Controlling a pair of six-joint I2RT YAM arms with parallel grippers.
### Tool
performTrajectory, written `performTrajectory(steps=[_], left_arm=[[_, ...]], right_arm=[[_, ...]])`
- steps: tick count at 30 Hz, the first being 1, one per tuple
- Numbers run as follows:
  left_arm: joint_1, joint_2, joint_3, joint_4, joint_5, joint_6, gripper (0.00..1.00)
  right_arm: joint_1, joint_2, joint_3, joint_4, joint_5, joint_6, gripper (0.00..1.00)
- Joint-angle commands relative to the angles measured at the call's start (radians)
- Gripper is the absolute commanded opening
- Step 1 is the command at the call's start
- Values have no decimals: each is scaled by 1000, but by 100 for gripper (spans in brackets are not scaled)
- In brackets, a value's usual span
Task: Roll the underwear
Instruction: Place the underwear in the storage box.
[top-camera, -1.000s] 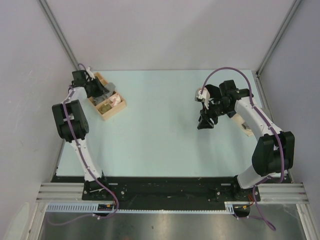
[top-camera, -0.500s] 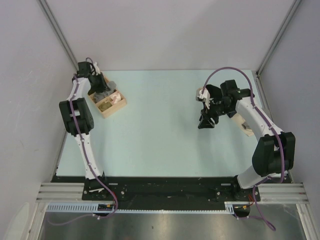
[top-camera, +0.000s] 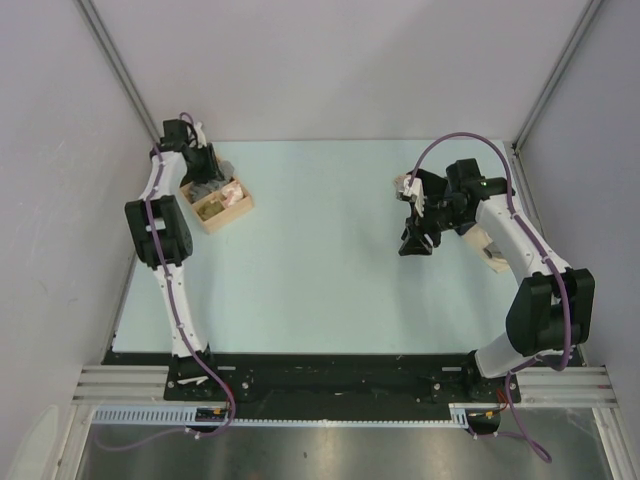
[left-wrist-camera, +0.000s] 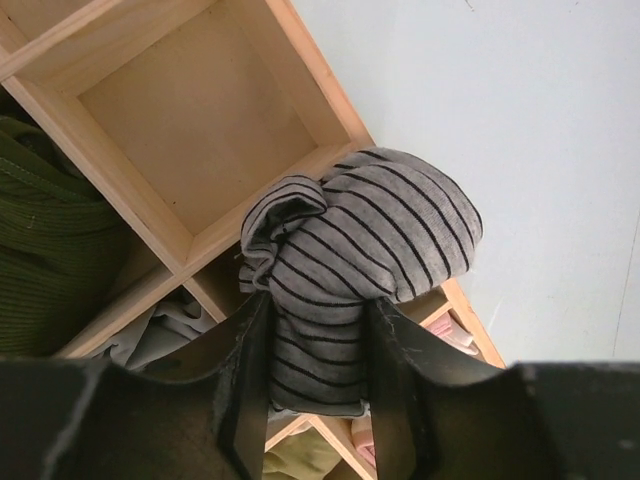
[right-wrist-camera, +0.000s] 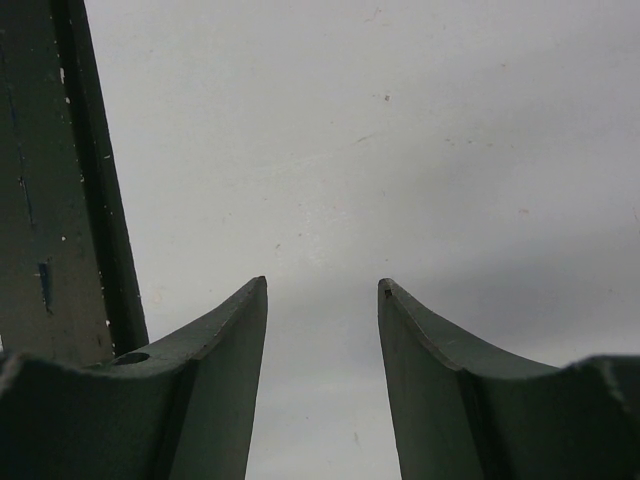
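The underwear (left-wrist-camera: 360, 240) is a grey roll with thin dark stripes. My left gripper (left-wrist-camera: 318, 310) is opening to let go of it just above the wooden compartment box (left-wrist-camera: 120, 150), over a divider beside an empty compartment. In the top view the left gripper (top-camera: 203, 172) is over the box (top-camera: 240, 212) at the far left, with the grey roll (top-camera: 209, 186) under it. My right gripper (top-camera: 413, 244) is open and empty above bare table at the right; its jaws stand apart in the right wrist view (right-wrist-camera: 322, 290).
The box holds other rolled garments: a dark green one (left-wrist-camera: 45, 250), a pale grey one (left-wrist-camera: 165, 325), a pink one (left-wrist-camera: 455, 335) and a yellow-green one (left-wrist-camera: 305, 462). The pale table (top-camera: 320, 280) stretches between the arms. Frame posts stand at the back corners.
My left gripper has barely moved, keeping the striped roll over the far end of the box. The right gripper has shifted slightly.
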Motion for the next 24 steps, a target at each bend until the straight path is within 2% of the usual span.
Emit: performTrajectory(steps=[1, 9, 14, 24], left_arm=[[-35, 98, -29, -199, -52, 63, 43], [-63, 143, 85, -293, -105, 116, 42], [-60, 102, 68, -259, -112, 111, 53], [-27, 37, 89, -207, -23, 74, 54]], right_arm=[[-3, -42, 3, -13, -36, -17, 52], [-6, -49, 1, -16, -42, -20, 52], [-8, -51, 3, -18, -46, -22, 52], [-9, -48, 1, -22, -55, -28, 52]])
